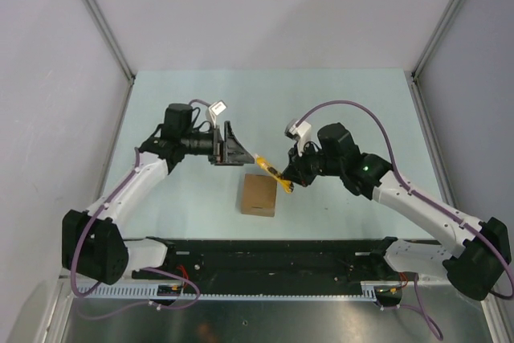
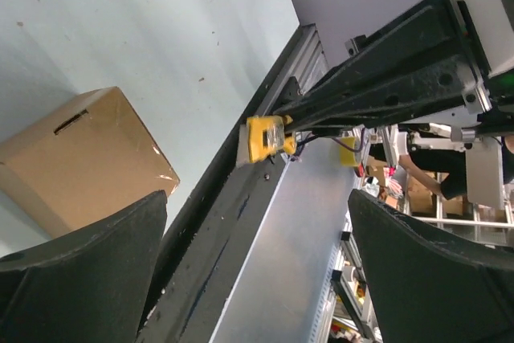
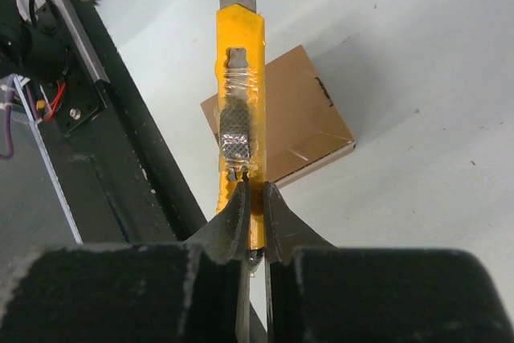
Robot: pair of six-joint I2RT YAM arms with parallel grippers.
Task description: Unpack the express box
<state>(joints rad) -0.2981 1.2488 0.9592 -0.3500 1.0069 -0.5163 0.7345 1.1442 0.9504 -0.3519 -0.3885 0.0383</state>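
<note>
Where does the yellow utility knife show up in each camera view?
Top external: knife mid-table, by the far right corner of the express box.
Left wrist: its yellow end at picture centre, right of the box.
Right wrist: running up the middle from the shut right pincer.
Shared landmark: the express box.

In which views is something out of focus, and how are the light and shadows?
Top view: soft, even light; the small brown cardboard box casts a faint shadow. Left wrist view: the left gripper's black fingers are blurred, the box sharp. Right wrist view: the yellow utility knife is sharp; the right gripper's dark fingers look softer.
</note>
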